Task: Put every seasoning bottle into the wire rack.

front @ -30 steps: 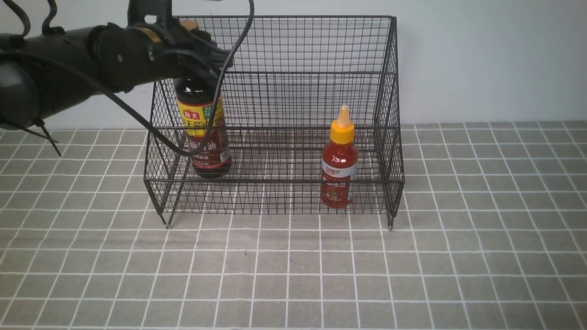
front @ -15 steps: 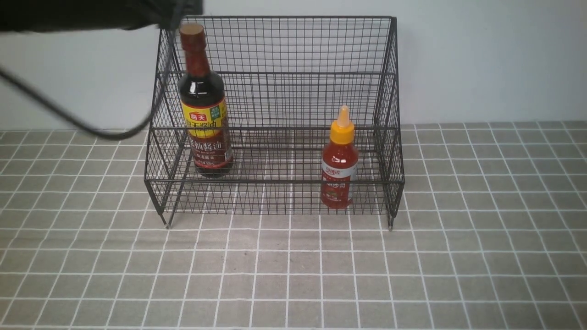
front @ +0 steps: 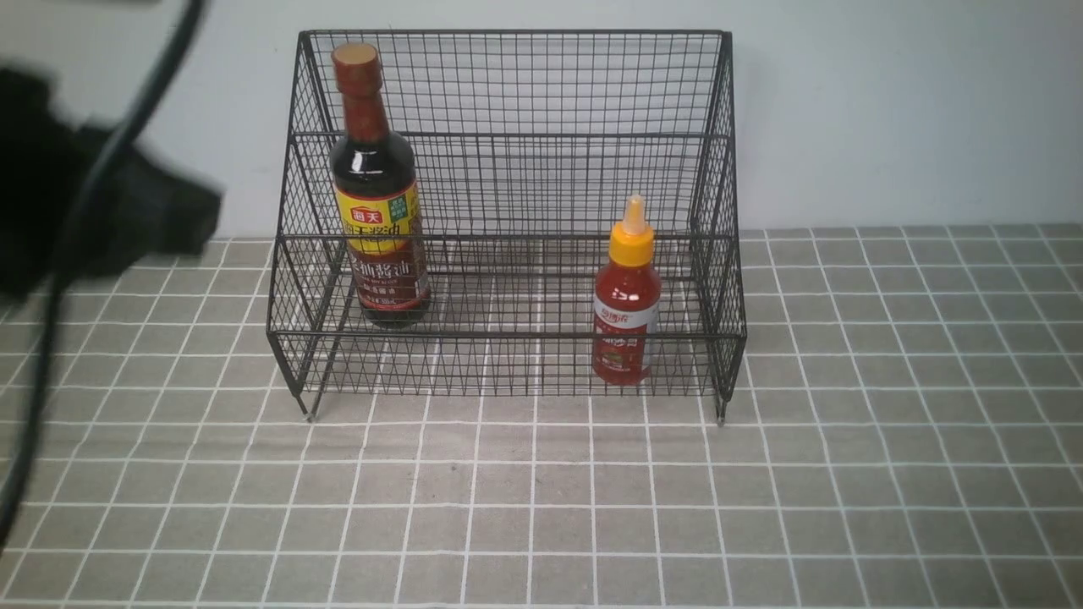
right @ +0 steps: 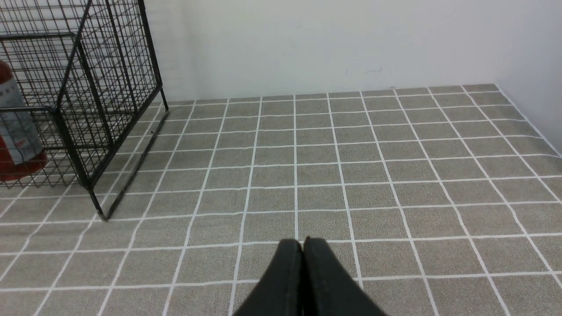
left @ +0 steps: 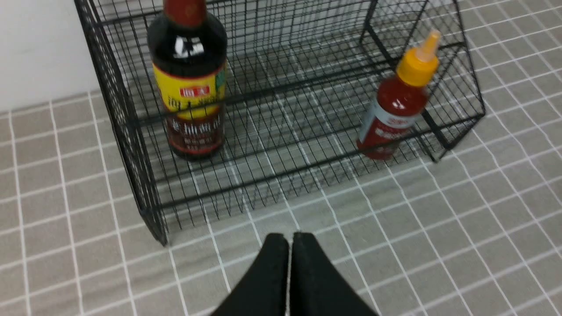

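Black wire frames the whole scene: here's the rack [front: 508, 336], and both bottles are inside it! The soy sauce bottle [front: 372, 228] stands tilted a little near the rack's left end, the red sauce bottle [front: 626, 313] towards its right end, lower at the front.

What's hard to see? Mesh and bars cross the fronts of both bottles. The left wrist view cuts off the soy sauce's cap; the right wrist view catches only part of the red sauce, its top and side lost past the edge. Left of the rack, the left arm [front: 110, 194] is a dark blur, partly out of the front view, with a cable [front: 51, 338] sweeping across it.

And the pincers: the left gripper [left: 291, 239] is closed tight, nothing in it, apart from the rack; the right gripper [right: 303, 243] is also pressed together and empty.

Around the rack, there's a grey table [front: 541, 507] with white grid lines beneath, and a pale wall [front: 888, 110] behind.

Now the labels! Soy sauce wears yellow and red, and 海天 reads clearly on its red patch. The red sauce has a white band, its lettering too small to read surely.
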Motion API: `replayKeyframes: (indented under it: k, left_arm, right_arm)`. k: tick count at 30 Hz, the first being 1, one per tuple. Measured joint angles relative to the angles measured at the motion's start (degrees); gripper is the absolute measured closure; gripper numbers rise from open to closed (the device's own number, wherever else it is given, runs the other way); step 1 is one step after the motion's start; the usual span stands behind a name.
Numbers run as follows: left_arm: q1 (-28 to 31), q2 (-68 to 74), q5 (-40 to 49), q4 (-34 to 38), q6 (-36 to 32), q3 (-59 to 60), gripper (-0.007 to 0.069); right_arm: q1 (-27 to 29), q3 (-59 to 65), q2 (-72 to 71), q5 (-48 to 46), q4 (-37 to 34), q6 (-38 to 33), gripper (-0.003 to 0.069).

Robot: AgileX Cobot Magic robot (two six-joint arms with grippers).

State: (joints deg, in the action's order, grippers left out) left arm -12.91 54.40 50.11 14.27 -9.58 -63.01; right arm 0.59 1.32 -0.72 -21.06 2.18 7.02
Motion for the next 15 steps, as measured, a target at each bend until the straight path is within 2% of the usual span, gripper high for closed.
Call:
replayKeyframes:
  k: [5,15]
  left_arm:
    - [0.0,-8.9,1.3,0.2,0.3,6.1,0.0631]
    - [0.1,-17.7,3.4,0.3,0.3,7.0,0.0631]
  right_arm:
    - [0.0,0.0,0.0,0.0,0.0,0.0,0.0673]
    - [0.0,0.0,0.0,0.0,0.0,0.0,0.0673]
